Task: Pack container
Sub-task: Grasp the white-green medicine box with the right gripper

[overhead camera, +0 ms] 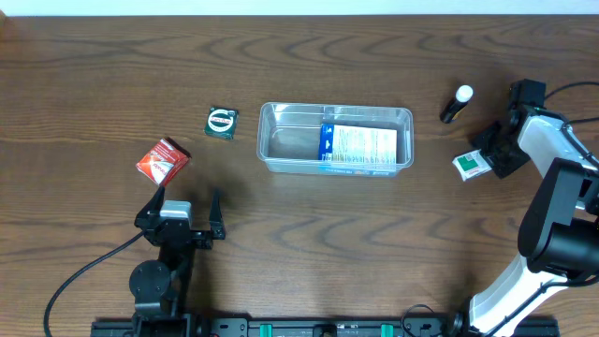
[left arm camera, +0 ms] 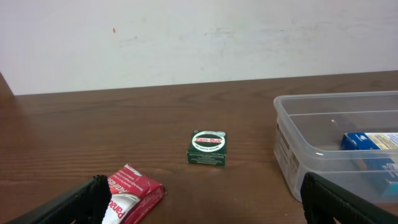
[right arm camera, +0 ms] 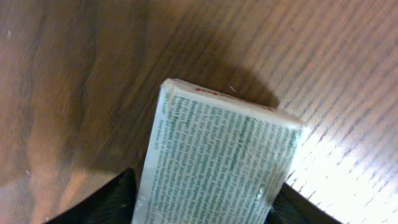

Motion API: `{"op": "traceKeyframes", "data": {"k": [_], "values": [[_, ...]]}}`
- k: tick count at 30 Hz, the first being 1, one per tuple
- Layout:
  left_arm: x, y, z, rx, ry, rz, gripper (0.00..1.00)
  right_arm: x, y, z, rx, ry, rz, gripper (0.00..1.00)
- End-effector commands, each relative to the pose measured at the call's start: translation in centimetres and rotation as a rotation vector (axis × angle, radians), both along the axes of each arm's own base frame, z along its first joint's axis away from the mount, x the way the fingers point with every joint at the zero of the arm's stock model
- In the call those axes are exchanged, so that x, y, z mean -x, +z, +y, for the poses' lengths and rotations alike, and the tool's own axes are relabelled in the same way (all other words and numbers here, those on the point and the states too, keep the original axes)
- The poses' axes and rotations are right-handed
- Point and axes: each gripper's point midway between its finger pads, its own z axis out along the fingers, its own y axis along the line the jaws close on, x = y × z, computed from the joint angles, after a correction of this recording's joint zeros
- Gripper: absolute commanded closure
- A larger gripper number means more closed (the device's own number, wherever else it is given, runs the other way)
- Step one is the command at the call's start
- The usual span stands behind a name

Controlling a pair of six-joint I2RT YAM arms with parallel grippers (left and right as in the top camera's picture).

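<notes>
We see the container (overhead camera: 274, 120) lying flat in the middle of the surface (overhead camera: 94, 75), between the two arms, its long side running left to right. A blue-and-white box (overhead camera: 360, 145) already lies in its right half, while the left half is bare.

We judge the tub light and thin-walled. It is likely to flex if squeezed, to be slick on its clear sides, and to slide on the wood if nudged. If it had to be moved, the rolled rim on a short end looks like the firmest place to take hold. For packing it is better left where it is, with things lowered in from above, clear of the rim.

The right pincer (overhead camera: 484, 157), off to the tub's right, is clamped on a green-and-white box (right arm camera: 217, 162), with a finger against each side of it. The left pincer (overhead camera: 185, 208) stands spread and empty near the front edge.

Not yet packed are a red packet (overhead camera: 163, 160), a green square packet (overhead camera: 222, 123) and a dark bottle (overhead camera: 456, 104).
</notes>
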Motion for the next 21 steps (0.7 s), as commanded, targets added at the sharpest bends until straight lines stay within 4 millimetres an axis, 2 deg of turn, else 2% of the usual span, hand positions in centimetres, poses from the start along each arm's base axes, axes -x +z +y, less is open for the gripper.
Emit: {"op": "traceKeyframes", "data": {"k": [1, 4, 11, 16, 21], "values": [[0.1, -1.6, -0.2, 0.005, -0.011, 0.047, 0.02, 0.1, -0.3, 0.1, 0.023, 0.122, 0.032, 0.45], [0.1, -1.6, -0.2, 0.005, -0.011, 0.047, 0.02, 0.4, -0.4, 0.2, 0.026, 0.158, 0.049, 0.48], [0.1, -1.6, -0.2, 0.005, -0.011, 0.047, 0.02, 0.8, -0.5, 0.3, 0.038, 0.277, 0.081, 0.47], [0.1, -1.6, -0.2, 0.005, -0.011, 0.047, 0.02, 1.2, -0.5, 0.4, 0.040, 0.337, 0.104, 0.56], [0.1, -1.6, -0.2, 0.005, -0.011, 0.047, 0.02, 1.4, -0.3, 0.5, 0.039, 0.350, 0.112, 0.55]]}}
